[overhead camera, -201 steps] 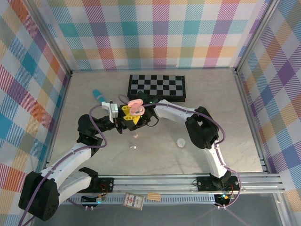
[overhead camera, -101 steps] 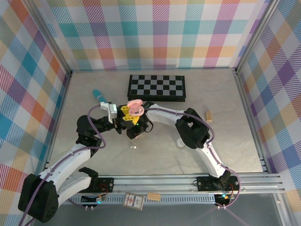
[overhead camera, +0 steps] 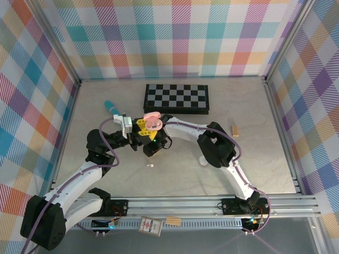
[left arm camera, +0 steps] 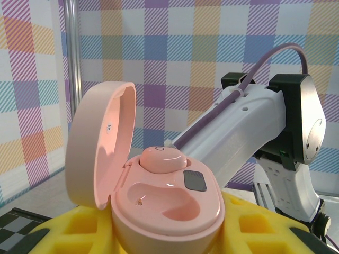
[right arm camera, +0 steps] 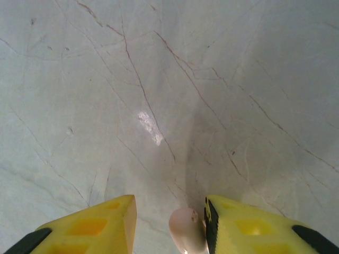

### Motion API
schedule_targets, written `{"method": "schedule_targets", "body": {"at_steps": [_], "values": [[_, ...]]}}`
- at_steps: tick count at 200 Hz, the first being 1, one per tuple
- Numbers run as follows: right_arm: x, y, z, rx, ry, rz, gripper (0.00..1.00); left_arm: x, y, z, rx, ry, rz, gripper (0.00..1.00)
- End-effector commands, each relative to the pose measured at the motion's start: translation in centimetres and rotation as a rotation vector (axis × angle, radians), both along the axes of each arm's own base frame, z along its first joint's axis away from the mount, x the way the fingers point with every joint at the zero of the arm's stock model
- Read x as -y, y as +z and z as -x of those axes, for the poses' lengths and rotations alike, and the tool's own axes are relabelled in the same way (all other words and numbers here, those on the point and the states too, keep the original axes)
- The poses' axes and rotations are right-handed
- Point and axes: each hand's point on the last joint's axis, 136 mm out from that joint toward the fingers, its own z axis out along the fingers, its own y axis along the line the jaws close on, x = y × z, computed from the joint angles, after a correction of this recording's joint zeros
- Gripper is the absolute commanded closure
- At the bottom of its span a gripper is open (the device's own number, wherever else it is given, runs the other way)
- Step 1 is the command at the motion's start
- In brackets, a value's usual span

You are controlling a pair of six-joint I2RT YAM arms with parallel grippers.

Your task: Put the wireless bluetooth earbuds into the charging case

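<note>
The left gripper (overhead camera: 143,127) is clamped on the open pink charging case (left arm camera: 167,211), whose base sits between the yellow pads with the lid (left arm camera: 100,143) standing up on the left. One seated earbud (left arm camera: 161,157) rests in the far socket of the case; the near socket (left arm camera: 159,197) is bare.

The right gripper (right arm camera: 169,203) hangs just in front of and below the case, pointing down at the desk (overhead camera: 254,159). Its yellow fingers stand a narrow gap apart. A pale pink earbud (right arm camera: 187,231) lies against the inner face of the right-hand finger, with clear space between it and the other finger; whether it is truly pinched I cannot tell.

A small white shiny mark shows on the desk just near of the right gripper, apart from it.
</note>
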Motion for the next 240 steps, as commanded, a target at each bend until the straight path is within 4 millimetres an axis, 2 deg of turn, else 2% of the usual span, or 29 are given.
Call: {"method": "schedule_targets", "body": {"at_steps": [1, 78, 136, 187, 240], "values": [[0.7, 0.4, 0.4, 0.013, 0.039, 0.046, 0.61, -0.1, 1.1, 0.8, 0.050, -0.018, 0.013, 0.69], [1.1, -0.1, -0.1, 0.025, 0.000, 0.082, 0.74, -0.1, 0.9, 0.7, 0.047, -0.017, 0.012, 0.69], [1.5, 1.5, -1.8, 0.047, -0.122, 0.059, 0.79, -0.1, 1.0, 0.7, 0.051, -0.014, 0.013, 0.69], [4.6, 3.5, -4.3, 0.011, -0.333, -0.037, 0.78, -0.1, 1.1, 0.6, 0.054, -0.009, 0.012, 0.69], [9.7, 5.0, -5.7, -0.004, -0.535, -0.100, 0.79, 0.2, 0.6, 0.3, 0.056, -0.004, -0.003, 0.69]]}}
